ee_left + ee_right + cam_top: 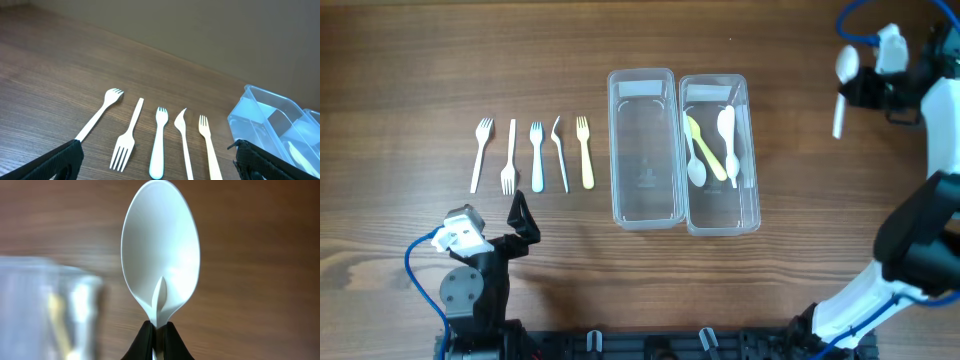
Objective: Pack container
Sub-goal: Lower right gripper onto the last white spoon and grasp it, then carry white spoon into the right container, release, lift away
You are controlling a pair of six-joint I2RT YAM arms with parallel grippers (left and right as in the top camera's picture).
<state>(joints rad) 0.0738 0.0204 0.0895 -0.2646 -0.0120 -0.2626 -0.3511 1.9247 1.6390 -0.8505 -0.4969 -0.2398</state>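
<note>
Closest to the near edge of the table [400, 60], toward its left corner, the left gripper [523, 212] sat raised over the wood with its two fingers spread wide and nothing between them; the left wrist view showed one black finger [60, 161] at each lower corner of the frame. Just beyond it lay a row of five utensils, handles pointing toward the near edge except one: a white fork [482, 150], a second white fork [509, 160] turned with its tines toward the near edge, a pale blue fork [536, 155], a white fork lying on its side and a yellow fork [584, 150], all side by side and apart from one another. To the right of the row, about mid-table, stood the left clear container [613, 150] and the right clear container [753, 160], long sides together. The right container held a yellow spoon [705, 148] and two white spoons, the yellow one crossing the others at a slant. Farthest away, at the far right corner of the table and well apart from the containers, the right gripper [159, 335] had its fingertips pressed together on the neck of a held white spoon [160, 250], pinching it just below the bowl, with the bowl pointing away from the fingers and its hollow side facing the wrist camera.
</note>
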